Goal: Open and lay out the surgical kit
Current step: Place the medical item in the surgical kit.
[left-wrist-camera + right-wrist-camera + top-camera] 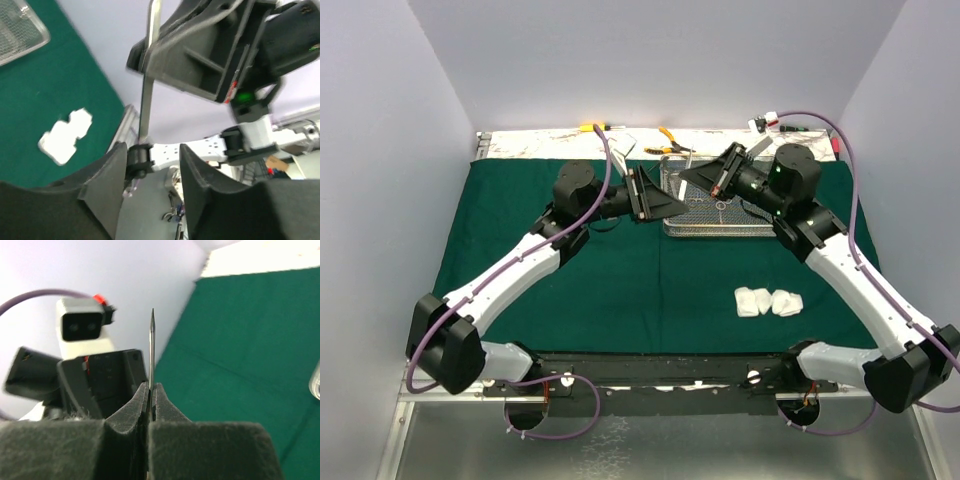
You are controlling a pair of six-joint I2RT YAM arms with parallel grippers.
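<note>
My right wrist view shows the right gripper pinching thin steel tweezers, needle-pointed; the left gripper is partly open.

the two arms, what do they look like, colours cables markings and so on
Both the left arm and the right arm have white tapered links between black joint housings. A purple cable runs along the left one, another purple cable along the right. The jaws are matte black, wedge-shaped, with a felt-like texture. A green light glows on the right wrist, beside small red markings.
</note>
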